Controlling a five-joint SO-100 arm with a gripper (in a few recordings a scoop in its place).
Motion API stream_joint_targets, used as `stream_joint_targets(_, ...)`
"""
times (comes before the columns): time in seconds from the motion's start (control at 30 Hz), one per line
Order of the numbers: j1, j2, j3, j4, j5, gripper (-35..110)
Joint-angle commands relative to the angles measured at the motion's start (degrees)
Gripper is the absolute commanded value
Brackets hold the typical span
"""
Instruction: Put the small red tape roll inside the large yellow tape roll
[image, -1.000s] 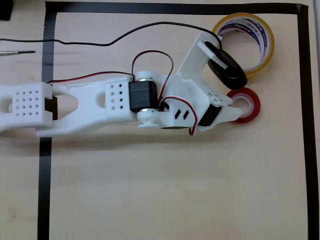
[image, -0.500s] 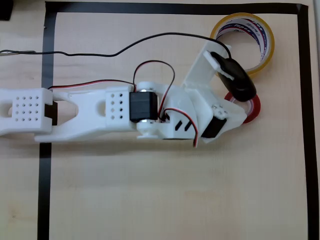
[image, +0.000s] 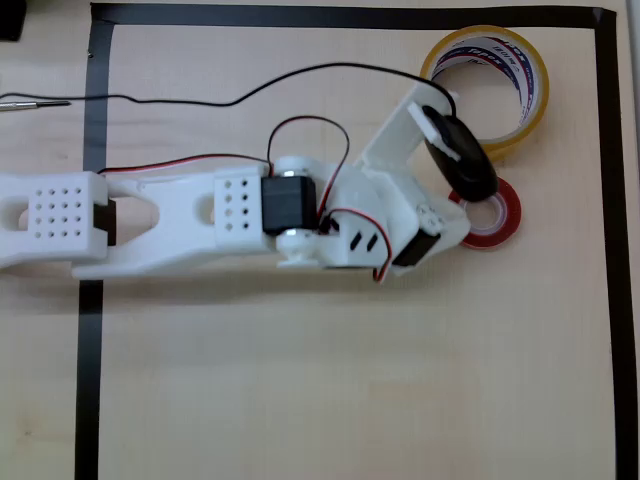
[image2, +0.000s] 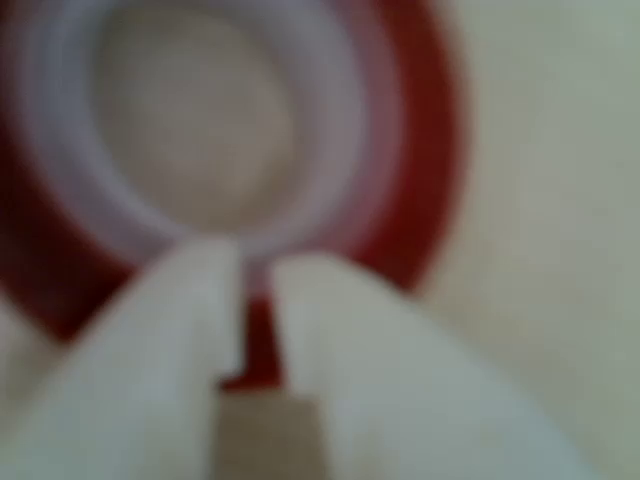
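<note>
On the bench (image: 350, 380), the yellow roll (image: 487, 82) lies at one o'clock, the red roll (image: 495, 212) just below it, at three. The hand (image2: 258, 300) is shut and empty over the red roll's wall, core inside, tape outside. It looks light, stiff and glossy, so probably slippery; that wall seems the best hold.

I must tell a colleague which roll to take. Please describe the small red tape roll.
On the wooden table, look inside the black tape border, near its right side. The small red tape roll lies just below the large yellow tape roll; it is smaller, glossy red, white-cored.
</note>
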Motion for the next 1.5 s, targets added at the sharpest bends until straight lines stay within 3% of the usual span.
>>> stream_joint_targets(0.0, -1.9, 3.4, -6.8, 1.6, 1.4, 0)
stream_joint_targets(0.77, 9.4, 13.2, -6.8, 26.3, 4.5, 0)
stream_joint_targets(1.07, 3.9, 21.3, -6.8, 25.3, -0.2, 0)
stream_joint_targets(1.47, 1.5, 14.9, -6.8, 19.7, -2.4, 0)
